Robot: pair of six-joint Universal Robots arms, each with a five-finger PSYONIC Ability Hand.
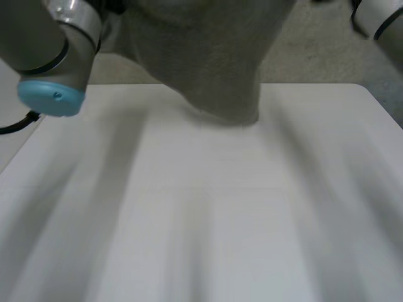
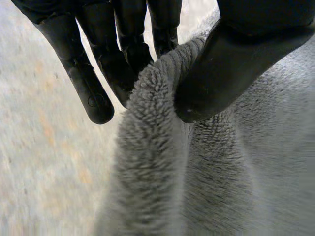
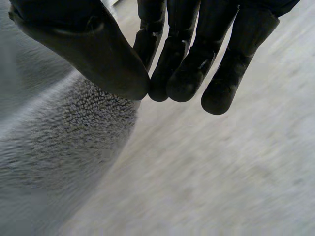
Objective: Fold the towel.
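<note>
With my left hand (image 2: 231, 64) I am pinching the edge of the grey towel (image 1: 208, 56) between thumb and fingers. I am holding it up so the cloth is hanging above the far side of the white table (image 1: 201, 226), its lowest fold dangling close to the tabletop. With my right hand (image 3: 93, 54) I am pinching another part of the edge, thumb against fingertips, because lifting from two points is, I judge, letting the towel's own weight straighten it for the fold.
</note>
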